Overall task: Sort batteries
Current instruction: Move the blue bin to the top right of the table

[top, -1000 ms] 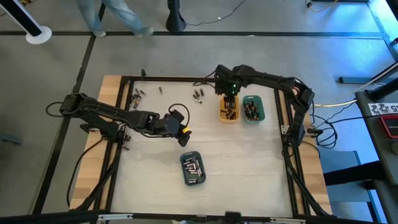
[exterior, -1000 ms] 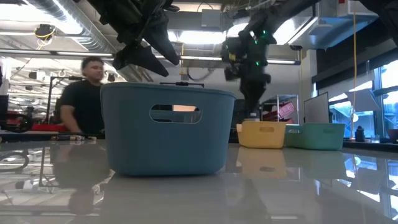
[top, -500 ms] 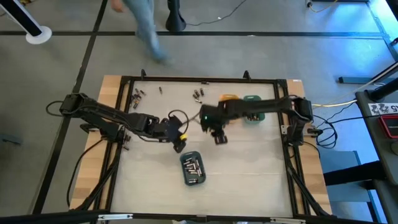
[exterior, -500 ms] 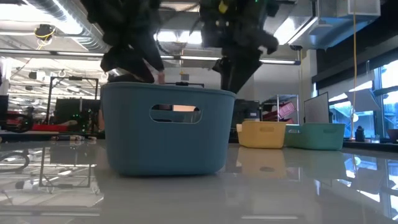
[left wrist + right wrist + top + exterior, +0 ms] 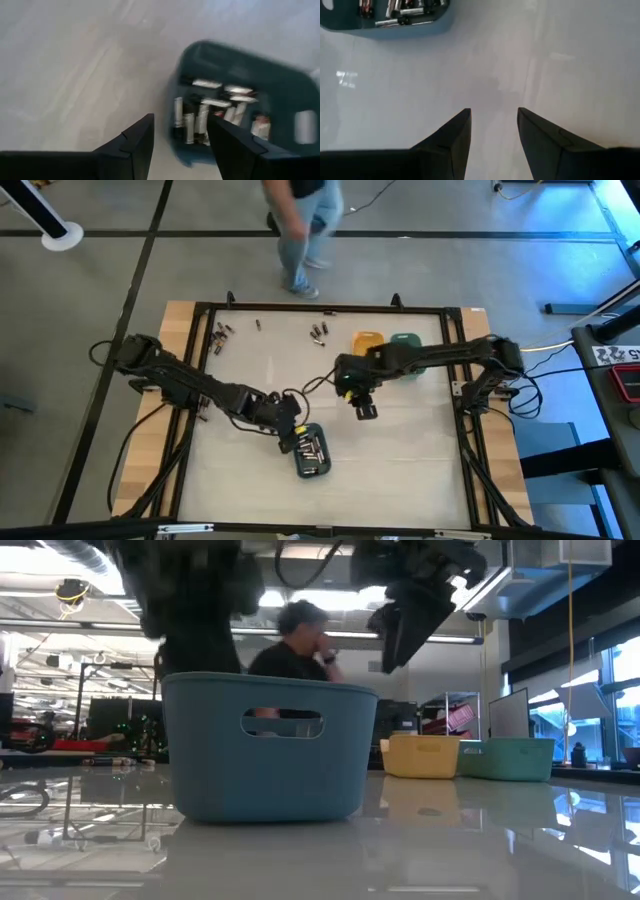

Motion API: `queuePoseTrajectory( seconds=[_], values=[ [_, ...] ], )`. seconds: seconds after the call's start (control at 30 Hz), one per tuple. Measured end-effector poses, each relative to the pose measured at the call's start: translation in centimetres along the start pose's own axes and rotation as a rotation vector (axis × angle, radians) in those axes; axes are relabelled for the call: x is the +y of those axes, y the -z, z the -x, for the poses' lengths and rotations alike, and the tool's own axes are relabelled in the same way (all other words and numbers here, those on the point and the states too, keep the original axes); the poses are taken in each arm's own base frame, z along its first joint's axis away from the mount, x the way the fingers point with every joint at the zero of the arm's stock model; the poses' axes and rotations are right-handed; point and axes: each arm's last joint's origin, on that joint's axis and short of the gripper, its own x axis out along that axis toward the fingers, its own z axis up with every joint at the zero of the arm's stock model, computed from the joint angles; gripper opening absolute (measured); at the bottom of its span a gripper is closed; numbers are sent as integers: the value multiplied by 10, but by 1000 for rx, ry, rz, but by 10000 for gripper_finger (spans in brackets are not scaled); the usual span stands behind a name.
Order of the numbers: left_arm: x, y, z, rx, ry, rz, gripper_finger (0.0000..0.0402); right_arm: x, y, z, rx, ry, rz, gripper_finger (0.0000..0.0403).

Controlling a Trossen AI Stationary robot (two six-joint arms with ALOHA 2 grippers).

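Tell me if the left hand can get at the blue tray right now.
Probably yes: the left hand hovers at the blue tray's rim, open and empty, with nothing between; the right hand stands clear.

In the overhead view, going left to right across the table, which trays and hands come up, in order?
Left hand → blue tray → right hand → green tray. The yellow tray is left out: the right arm covers part of it.
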Motion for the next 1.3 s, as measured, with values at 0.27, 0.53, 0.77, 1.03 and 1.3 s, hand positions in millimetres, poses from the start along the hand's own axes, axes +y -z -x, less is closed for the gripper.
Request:
queuePoseTrajectory(
  seconds=[0.27, 0.53, 0.77, 1.03, 1.3],
  values=[
    [11, 2, -26, 57, -73, -18, 172, 9, 48, 44, -122, 156, -122, 163],
    [14, -1, -42, 103, -7, -27, 127, 21, 110, 78, -250, 254, -303, 163],
    [18, -20, -42, 91, 26, -51, 10, 29, 151, 99, -424, 293, -415, 163],
    [56, -58, -44, 53, 17, -55, 2, 32, 168, 102, -498, 281, -435, 163],
    [114, -87, -43, 33, 12, -89, 1, 32, 171, 94, -472, 279, -434, 163]
  ],
)
